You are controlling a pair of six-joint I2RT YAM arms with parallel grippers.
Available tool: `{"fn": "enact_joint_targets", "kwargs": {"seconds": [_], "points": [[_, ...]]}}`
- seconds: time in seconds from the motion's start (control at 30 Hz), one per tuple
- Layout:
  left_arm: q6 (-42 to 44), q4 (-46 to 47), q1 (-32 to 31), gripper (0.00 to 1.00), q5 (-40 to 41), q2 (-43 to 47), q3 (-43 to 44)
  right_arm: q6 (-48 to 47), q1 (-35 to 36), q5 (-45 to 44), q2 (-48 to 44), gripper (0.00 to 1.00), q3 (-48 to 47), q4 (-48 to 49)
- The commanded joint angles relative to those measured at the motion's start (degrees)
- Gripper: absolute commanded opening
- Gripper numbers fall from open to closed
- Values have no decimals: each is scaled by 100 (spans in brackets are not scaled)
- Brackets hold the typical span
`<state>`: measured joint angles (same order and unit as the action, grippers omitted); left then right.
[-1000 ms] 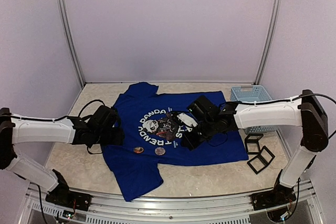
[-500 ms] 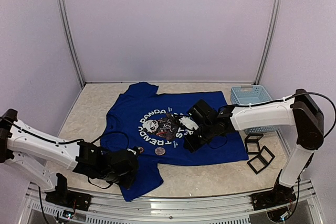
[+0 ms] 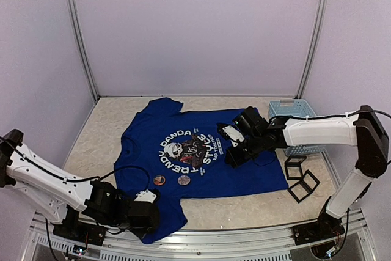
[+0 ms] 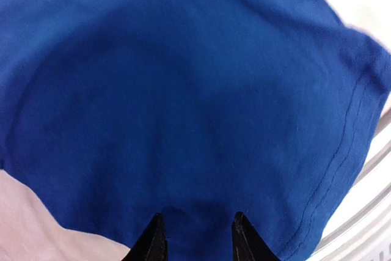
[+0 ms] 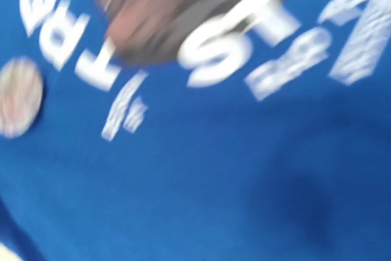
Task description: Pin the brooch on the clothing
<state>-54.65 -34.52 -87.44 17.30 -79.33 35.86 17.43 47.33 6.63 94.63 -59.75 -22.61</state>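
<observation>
The clothing point(image 3: 244, 172) lies flat on the bench point(image 3: 244, 209), neck toward the left arm. The brooch point(image 3: 159, 180) and a second brooch point(image 3: 184, 180) sit just beyond the left pincer point(image 3: 149, 215), the nearer one. Its tips stand slightly apart over the near sleeve, and I cannot tell whether they grip it. The right pincer point(image 3: 232, 158) is closed with nothing seen in it, and sits across the print.

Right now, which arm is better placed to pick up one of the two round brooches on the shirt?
Probably the left. The left gripper hangs over the near sleeve of the T-shirt, close to the nearer round brooch; the right gripper is past the panda print, farther from that brooch.
</observation>
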Motion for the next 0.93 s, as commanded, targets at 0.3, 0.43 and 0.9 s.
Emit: {"fn": "enact_joint_targets", "kwargs": {"seconds": [0.3, 0.43, 0.9], "points": [[3098, 3764, 4405, 87, 1673, 947, 963, -447, -3786, -21, -2324, 85, 199, 1833], [3772, 5631, 5630, 95, 2416, 1443, 78, -382, -4671, -912, -3184, 85, 1285, 2751], [4538, 8121, 7470, 99, 2815, 1246, -1909, 204, -4680, -3147, -3948, 92, 4203, 5080]]}}
